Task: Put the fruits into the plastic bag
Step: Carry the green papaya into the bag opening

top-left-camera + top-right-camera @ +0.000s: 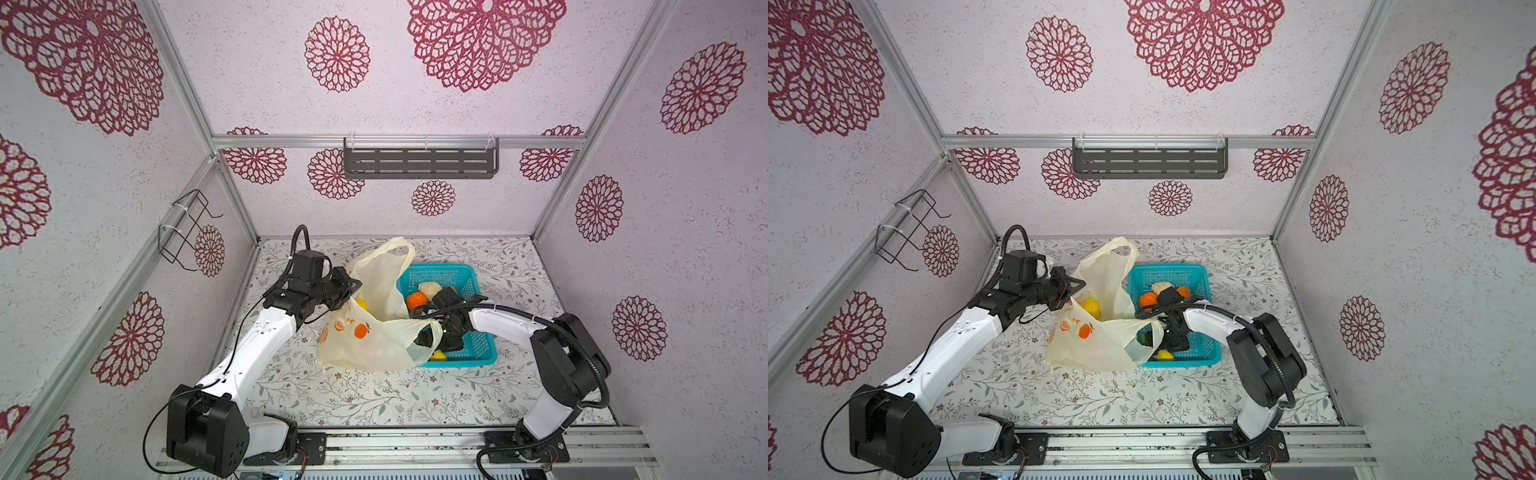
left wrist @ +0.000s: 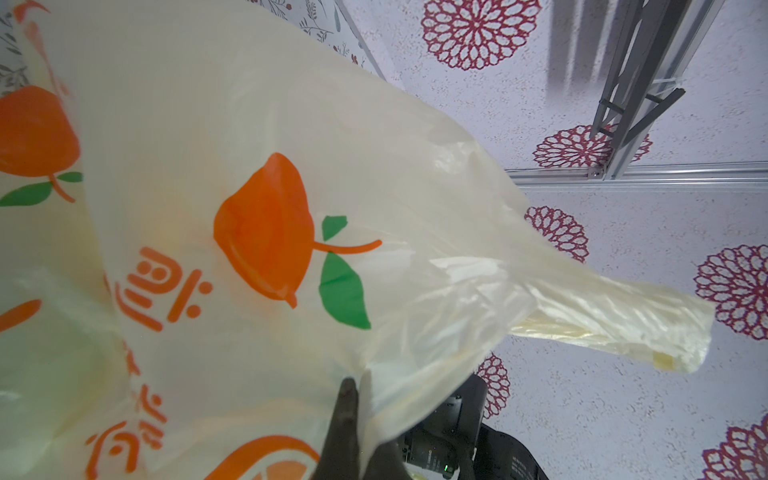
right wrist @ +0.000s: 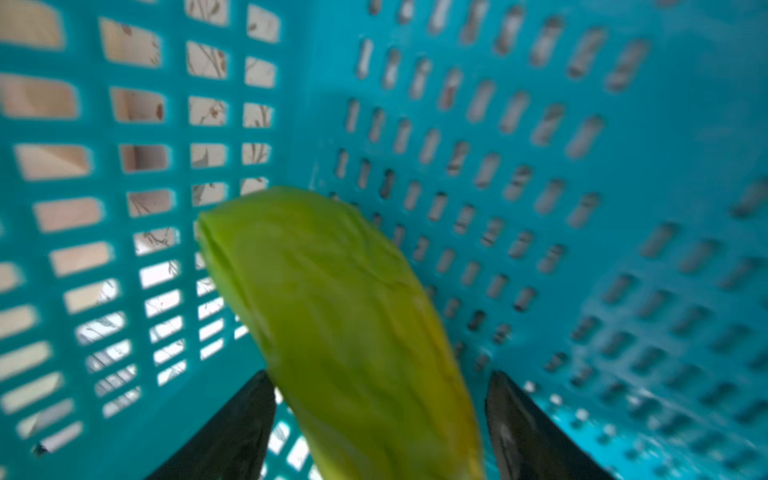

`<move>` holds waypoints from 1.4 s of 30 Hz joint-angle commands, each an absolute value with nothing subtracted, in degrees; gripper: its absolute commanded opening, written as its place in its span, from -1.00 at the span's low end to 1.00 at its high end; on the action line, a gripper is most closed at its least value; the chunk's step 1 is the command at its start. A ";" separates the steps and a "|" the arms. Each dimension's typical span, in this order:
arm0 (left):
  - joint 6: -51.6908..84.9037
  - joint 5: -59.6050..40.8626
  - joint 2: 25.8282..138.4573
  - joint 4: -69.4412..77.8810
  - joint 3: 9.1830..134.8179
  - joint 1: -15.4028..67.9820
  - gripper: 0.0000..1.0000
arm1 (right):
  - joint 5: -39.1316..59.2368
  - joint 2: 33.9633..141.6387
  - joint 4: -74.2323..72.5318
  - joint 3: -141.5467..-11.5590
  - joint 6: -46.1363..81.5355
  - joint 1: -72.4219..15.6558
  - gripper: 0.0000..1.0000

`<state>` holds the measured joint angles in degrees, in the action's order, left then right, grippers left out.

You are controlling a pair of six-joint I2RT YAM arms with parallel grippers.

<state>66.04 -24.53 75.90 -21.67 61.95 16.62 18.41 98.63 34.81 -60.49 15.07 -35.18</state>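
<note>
The cream plastic bag point(image 1: 374, 349) point(image 1: 1100, 349) stands open left of the teal basket point(image 1: 478, 345). My left gripper point(image 1: 351, 291) point(image 2: 353, 399) is shut on the bag's rim point(image 2: 374, 166) and holds it up. A lumpy yellow fruit point(image 1: 1091, 307) lies inside the bag. In the basket lie an orange point(image 1: 415, 300), a beige round fruit point(image 1: 430, 287) and a yellow piece point(image 1: 438, 356). My right gripper point(image 1: 451, 343) point(image 3: 379, 376) reaches down into the basket, open, with its fingers on either side of the green-yellow oblong fruit point(image 3: 345, 324) and small gaps on both sides.
One bag handle point(image 1: 419, 340) drapes over the basket's near left corner, in front of my right gripper. A grey slotted shelf point(image 1: 419, 162) hangs on the back wall and a wire rack point(image 1: 187, 232) on the left wall. Metal rails point(image 1: 415, 446) line the table's front.
</note>
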 commanded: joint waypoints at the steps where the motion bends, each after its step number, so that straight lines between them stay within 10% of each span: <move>1: 65.89 -24.04 75.61 -20.93 61.47 16.79 -1.00 | 13.04 98.45 35.85 -62.03 14.62 -35.71 0.42; 5: 65.89 -23.86 75.50 -21.18 61.59 16.79 -1.00 | 10.02 96.70 34.14 -62.56 17.07 -33.69 -0.11; 11: 65.61 -23.91 75.50 -21.32 61.95 16.79 -1.00 | 9.16 86.22 27.72 -61.61 20.48 -29.93 -0.34; 29: 65.50 -23.55 74.88 -21.55 61.82 16.92 -1.00 | 36.25 87.76 21.20 -76.10 11.52 -39.97 -0.30; 42: 65.91 -23.03 74.71 -21.65 62.09 17.58 -1.00 | 27.26 104.70 24.35 -89.05 14.65 -42.71 -0.13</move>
<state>66.04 -23.57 75.85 -21.71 61.93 17.06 29.06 104.75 23.09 -85.69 14.63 -42.30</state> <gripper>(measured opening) 0.043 0.454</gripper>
